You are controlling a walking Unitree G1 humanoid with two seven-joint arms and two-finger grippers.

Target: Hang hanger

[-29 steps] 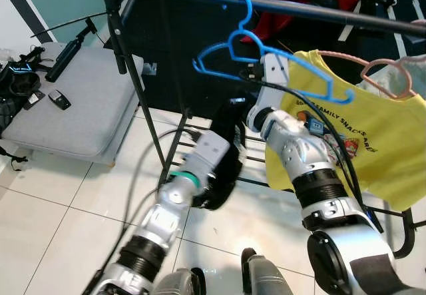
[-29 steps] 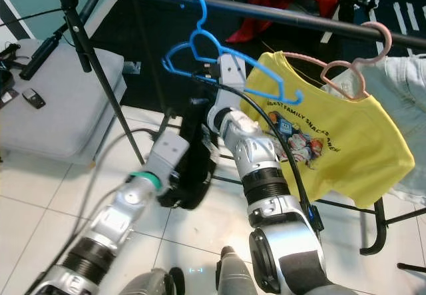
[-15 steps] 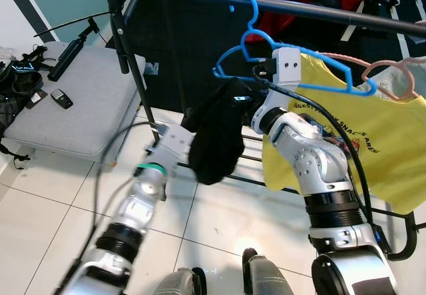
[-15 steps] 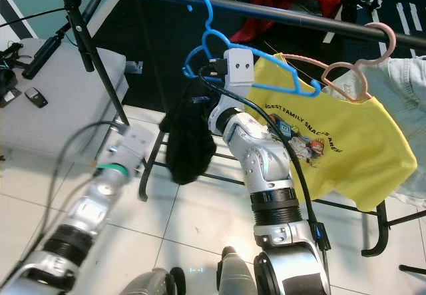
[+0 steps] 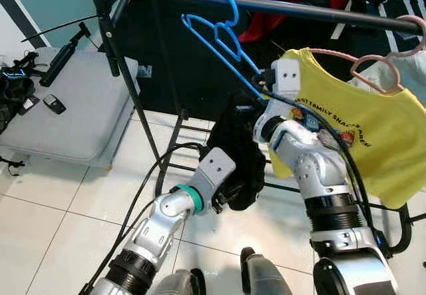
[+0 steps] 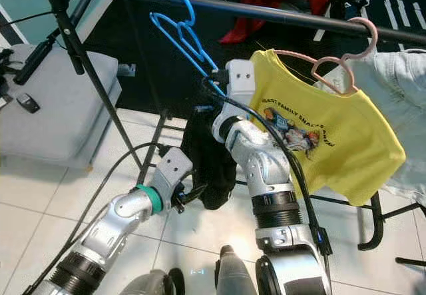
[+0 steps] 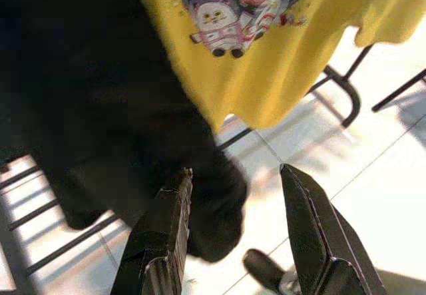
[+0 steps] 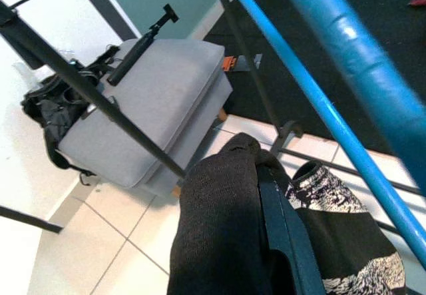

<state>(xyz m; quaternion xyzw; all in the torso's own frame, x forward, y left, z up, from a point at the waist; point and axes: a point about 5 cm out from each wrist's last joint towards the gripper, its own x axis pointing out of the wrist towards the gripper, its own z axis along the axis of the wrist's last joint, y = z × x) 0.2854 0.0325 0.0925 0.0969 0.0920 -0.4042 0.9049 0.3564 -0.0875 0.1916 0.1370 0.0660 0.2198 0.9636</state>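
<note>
Nearest, at about 7 o'clock in the head views, the left hand (image 7: pixel 233 235) reaches up under a black garment (image 5: pixel 241 158); its two fingers (image 7: pixel 160 232) stand apart, with the garment's lower edge hanging just in front of them and the white tiled floor (image 5: pixel 53 202) below.

The black garment hangs at the centre of the scene, draped from the low end of a blue hanger (image 5: pixel 223 38). The right hand (image 6: pixel 212 88) is raised to that low end, at about 1 o'clock from the left hand; whether its fingers are clamped on the hanger cannot be told, as garment and wrist hide them. In the right wrist view the blue bar (image 8: pixel 346 62) runs close past the camera above the dark cloth.

The blue hanger tilts steeply, its hook (image 5: pixel 230 3) over the black rail (image 5: pixel 313 12) of the clothes rack at 12 o'clock.

At 3 o'clock a yellow printed T-shirt (image 5: pixel 359 135) hangs on a pink hanger (image 5: pixel 389 65) from the same rail.

Farther off, at 9 o'clock, a grey padded bench stands on the floor with a small black device (image 5: pixel 52 103) on it.
</note>
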